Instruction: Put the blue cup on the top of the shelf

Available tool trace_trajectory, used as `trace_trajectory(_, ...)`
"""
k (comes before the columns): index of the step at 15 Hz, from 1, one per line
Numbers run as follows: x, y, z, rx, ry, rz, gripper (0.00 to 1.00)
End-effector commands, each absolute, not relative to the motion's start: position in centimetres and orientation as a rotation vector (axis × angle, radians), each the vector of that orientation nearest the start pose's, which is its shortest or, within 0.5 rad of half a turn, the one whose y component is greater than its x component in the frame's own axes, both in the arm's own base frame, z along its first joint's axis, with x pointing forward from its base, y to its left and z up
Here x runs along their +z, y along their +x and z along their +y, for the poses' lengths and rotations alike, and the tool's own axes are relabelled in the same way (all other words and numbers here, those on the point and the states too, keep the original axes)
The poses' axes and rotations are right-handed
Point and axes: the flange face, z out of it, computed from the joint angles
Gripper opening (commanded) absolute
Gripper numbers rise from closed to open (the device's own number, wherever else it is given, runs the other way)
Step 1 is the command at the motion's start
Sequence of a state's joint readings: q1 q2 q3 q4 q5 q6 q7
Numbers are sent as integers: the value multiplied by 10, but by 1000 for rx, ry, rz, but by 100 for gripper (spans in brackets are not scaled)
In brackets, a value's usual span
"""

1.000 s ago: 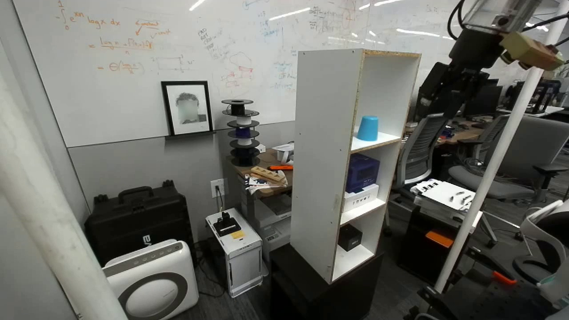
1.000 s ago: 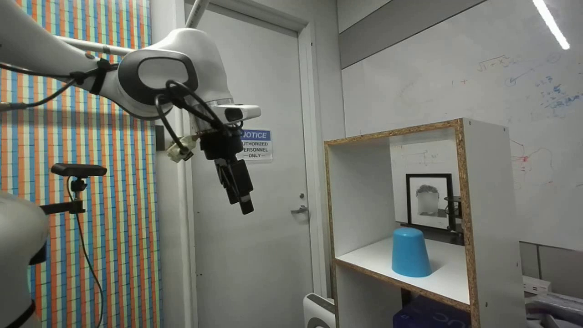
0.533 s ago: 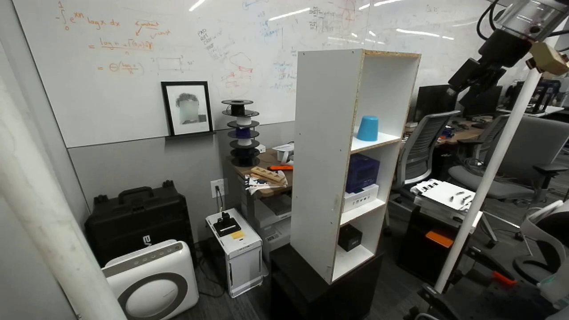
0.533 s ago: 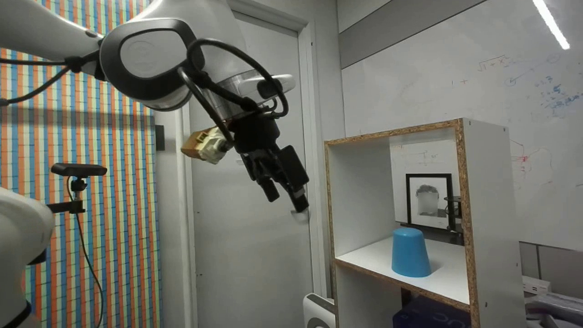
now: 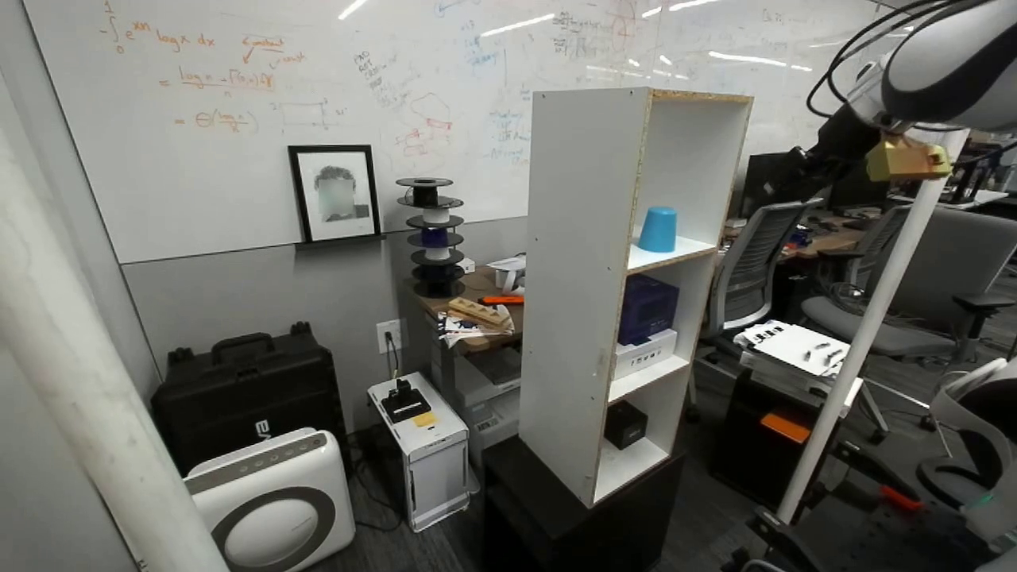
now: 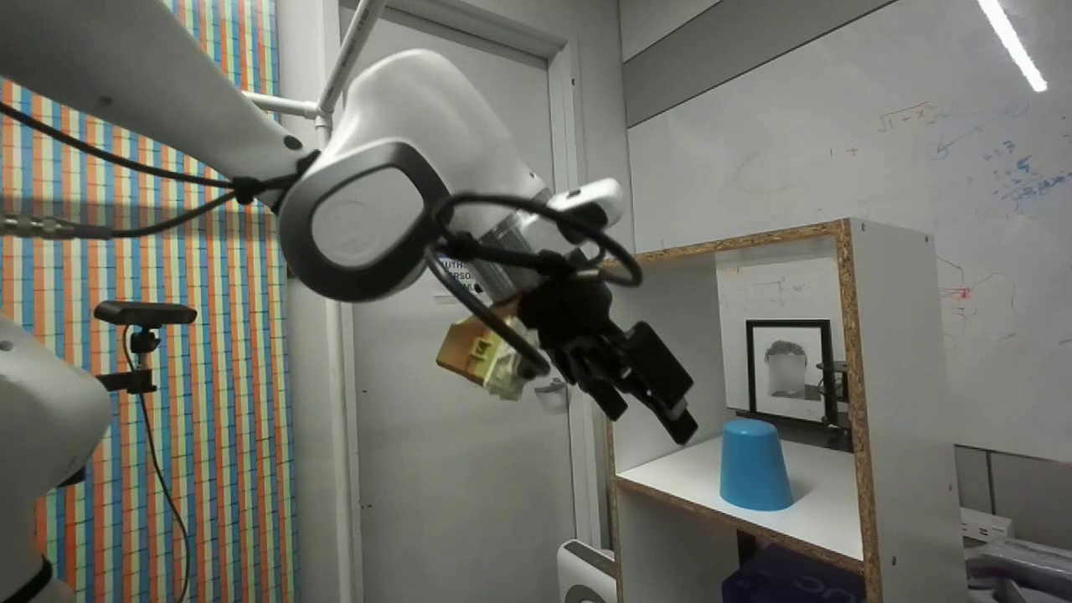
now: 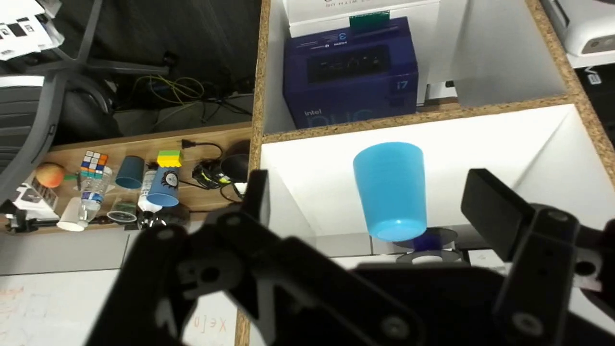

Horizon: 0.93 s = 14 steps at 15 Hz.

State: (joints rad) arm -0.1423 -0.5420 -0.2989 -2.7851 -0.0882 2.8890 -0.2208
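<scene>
The light-blue cup stands upside down on the floor of the shelf's top compartment. It shows also in an exterior view and in the wrist view. The tall white shelf has raw chipboard edges and a flat top; its side shows in an exterior view. My gripper is open and empty, tilted down toward the open front of the top compartment. In the wrist view my gripper has its fingers spread wide to both sides of the cup's outline, with the cup apart from them, farther off.
A dark blue box sits on a white box in the middle compartment. A small black box is in the bottom one. A white pole stands near the arm. A desk with cups and small objects lies beyond the shelf.
My gripper has moved toward the shelf, rightward in an exterior view, and has turned from pointing down to a slant toward the compartment. The cup and shelf have not moved.
</scene>
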Motion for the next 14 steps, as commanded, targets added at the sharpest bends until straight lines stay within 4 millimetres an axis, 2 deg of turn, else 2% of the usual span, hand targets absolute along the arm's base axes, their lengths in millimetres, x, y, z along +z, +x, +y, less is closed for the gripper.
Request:
trace_trajectory(1, 388, 384, -162, -1005, -3046, 267, 100)
trace_trajectory(4, 375, 405, -152, -1052, -2996, 304, 100)
trace_trajectory(7, 378, 416, -138, -1196, -2929, 317, 100)
trace_trajectory(10, 383, 420, -127, -1246, -2852, 331, 100)
trace_trajectory(12, 381, 425, -127, -1248, -2838, 315, 100)
trace_trajectory(14, 380, 435, -139, -1171, -2841, 327, 100)
